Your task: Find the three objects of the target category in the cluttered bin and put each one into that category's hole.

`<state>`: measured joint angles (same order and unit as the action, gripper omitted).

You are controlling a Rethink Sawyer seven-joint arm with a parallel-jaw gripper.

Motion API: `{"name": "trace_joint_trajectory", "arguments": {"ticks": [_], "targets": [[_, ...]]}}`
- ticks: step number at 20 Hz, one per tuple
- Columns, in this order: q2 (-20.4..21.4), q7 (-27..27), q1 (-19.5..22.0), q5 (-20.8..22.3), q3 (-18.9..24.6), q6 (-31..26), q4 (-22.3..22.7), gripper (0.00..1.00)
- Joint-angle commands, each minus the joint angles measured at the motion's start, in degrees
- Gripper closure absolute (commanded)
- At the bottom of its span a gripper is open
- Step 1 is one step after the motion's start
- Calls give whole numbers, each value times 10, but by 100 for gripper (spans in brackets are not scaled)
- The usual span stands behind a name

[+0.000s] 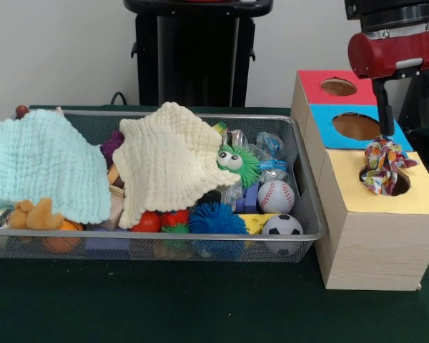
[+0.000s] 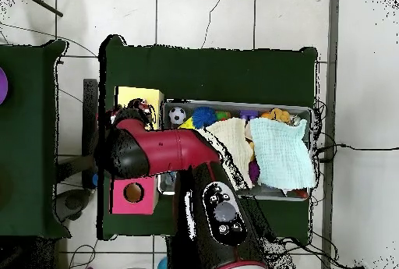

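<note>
My gripper [image 1: 381,138] hangs over the yellow-topped box [image 1: 422,193] at the right and is shut on the confetti-print wrapper [image 1: 383,166]. The wrapper's lower end rests in the mouth of the yellow box's hole [image 1: 400,187]. The wire-mesh bin [image 1: 200,236] stands to the left of the boxes. A clear crinkly wrapper [image 1: 272,148] lies at the bin's right end, and a second clear one [image 1: 238,138] lies beside it. In the overhead view the arm [image 2: 167,150] covers the boxes' middle; the yellow top [image 2: 134,97] and the bin [image 2: 234,104] show.
The blue-topped box [image 1: 357,127] and the red-topped box [image 1: 336,87] stand behind the yellow one. In the bin lie a pale yellow quilted cloth [image 1: 168,161], a mint cloth [image 1: 46,168], a green spiky ball with eyes [image 1: 237,163], a baseball [image 1: 276,196], a soccer ball [image 1: 282,227] and a blue spiky ball [image 1: 214,218].
</note>
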<state>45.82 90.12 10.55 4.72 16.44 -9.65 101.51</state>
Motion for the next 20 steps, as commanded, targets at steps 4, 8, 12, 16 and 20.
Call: {"name": "trace_joint_trajectory", "arguments": {"ticks": [4,8,12,16,20], "targets": [[-17,69,-16,0,-16,-76,4,0],[-31,53,-22,26,-39,-57,3,0],[-37,39,-17,39,-44,-47,7,0],[-42,39,-28,47,-60,-39,0,0],[-60,52,-59,61,-100,-26,-21,0]]}}
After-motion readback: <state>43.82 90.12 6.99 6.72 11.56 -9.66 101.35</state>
